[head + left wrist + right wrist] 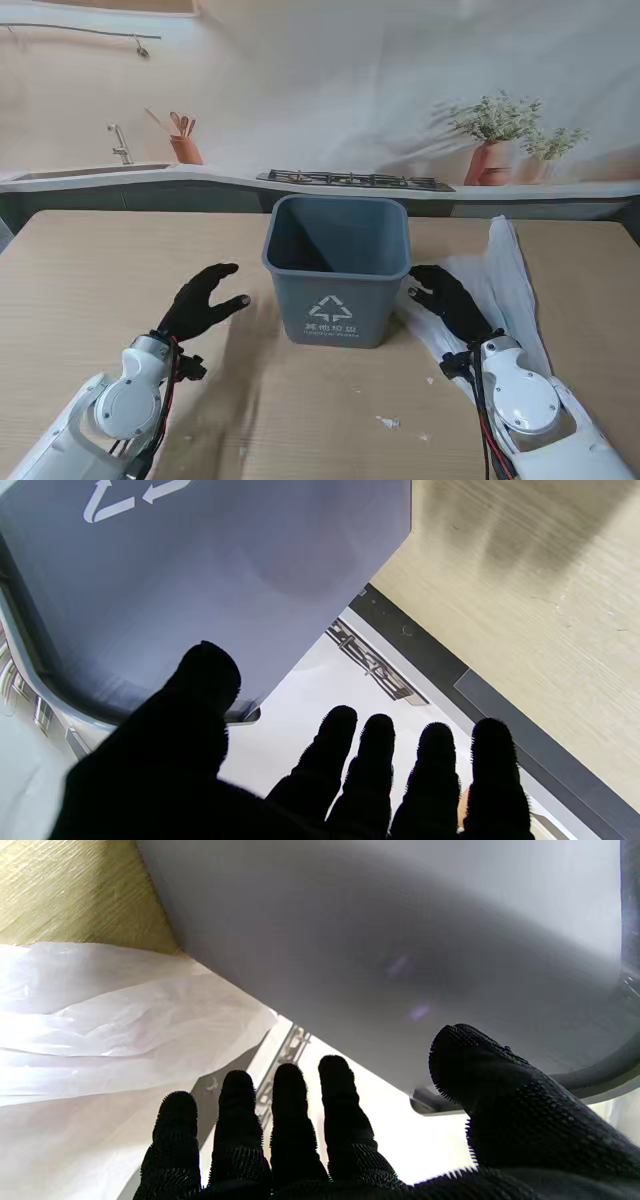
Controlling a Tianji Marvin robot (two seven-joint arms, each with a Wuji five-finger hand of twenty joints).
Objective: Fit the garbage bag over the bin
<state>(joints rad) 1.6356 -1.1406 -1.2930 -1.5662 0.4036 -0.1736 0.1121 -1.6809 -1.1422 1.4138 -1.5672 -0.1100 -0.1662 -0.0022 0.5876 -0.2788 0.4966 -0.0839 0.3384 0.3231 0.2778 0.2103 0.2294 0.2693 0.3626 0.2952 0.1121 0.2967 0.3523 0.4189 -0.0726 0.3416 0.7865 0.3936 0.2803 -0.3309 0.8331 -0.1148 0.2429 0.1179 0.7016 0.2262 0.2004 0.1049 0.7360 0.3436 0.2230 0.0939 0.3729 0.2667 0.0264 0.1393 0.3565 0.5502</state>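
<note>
Grey recycling bin: upright at the table centre, mouth open, unlined, probably staged for lining. White garbage bag: flat on the table just right of the bin, still off it, within the right hand's reach. Left hand: left of the bin, apart from its wall, fingers spread, holding nothing. Right hand: between bin and bag, over the bag's edge, fingers apart, empty; contact with the bag cannot be told.

Small white scraps lie on the wooden table; beyond the table's far edge, a backdrop shows a kitchen.
</note>
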